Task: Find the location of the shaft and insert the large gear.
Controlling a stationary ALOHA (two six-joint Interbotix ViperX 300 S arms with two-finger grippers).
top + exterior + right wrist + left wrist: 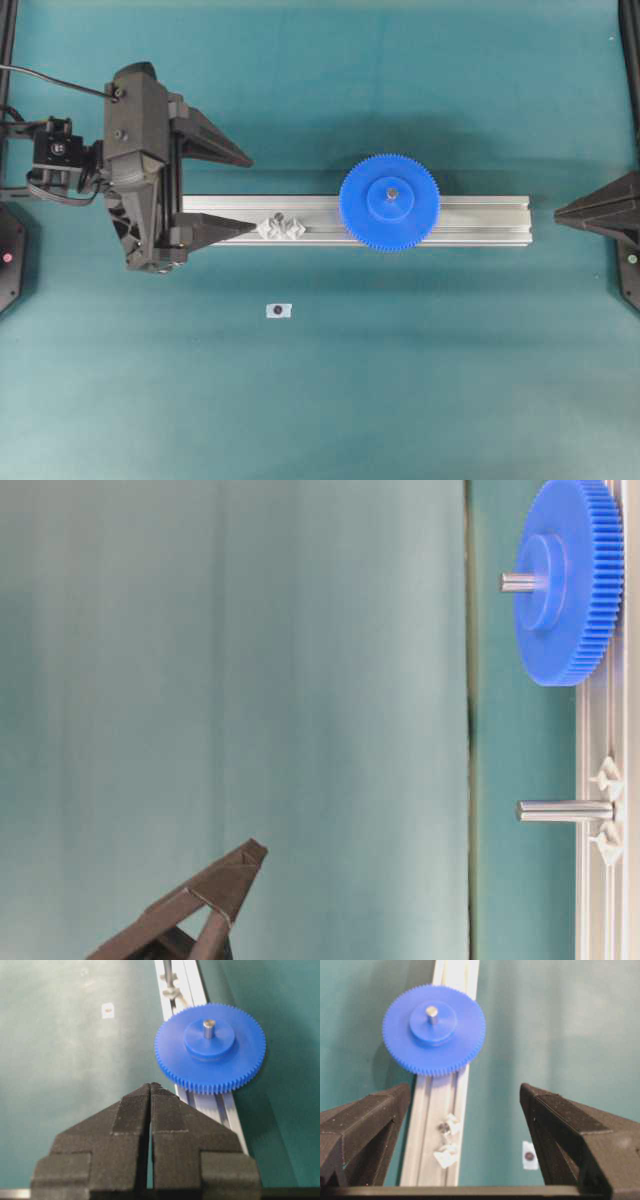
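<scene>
From my left wrist camera the left gripper (465, 1125) stands wide open with nothing between its fingers (365, 1120); just past them I see the rail (432, 1125), with a pair of touching clear tabs (447, 1142) and a short pin on it, and the tiny white tag (530, 1155) lying on the mat beside the right-hand finger; farther along the rail sits the large gear (434, 1030), flat, hub up, with the shaft (432, 1011) poking out through its centre hole; the gear is well apart from these fingers and overhangs the rail on both sides.

From the right wrist camera the right gripper (150, 1091) has its fingers pressed together, holding nothing; the large gear lies just beyond their tips and a little to one side, not touching them; behind it the rail runs on to the second pin.

In the overhead view the left gripper's lower finger reaches over the rail's left end, near the tabs; the right gripper sits off the rail's right end, apart from it.

The surface is a teal mat (320, 400); at table level I see a pale, blurred backdrop (230, 680) behind it; black frame posts show at the overhead view's side edges.
</scene>
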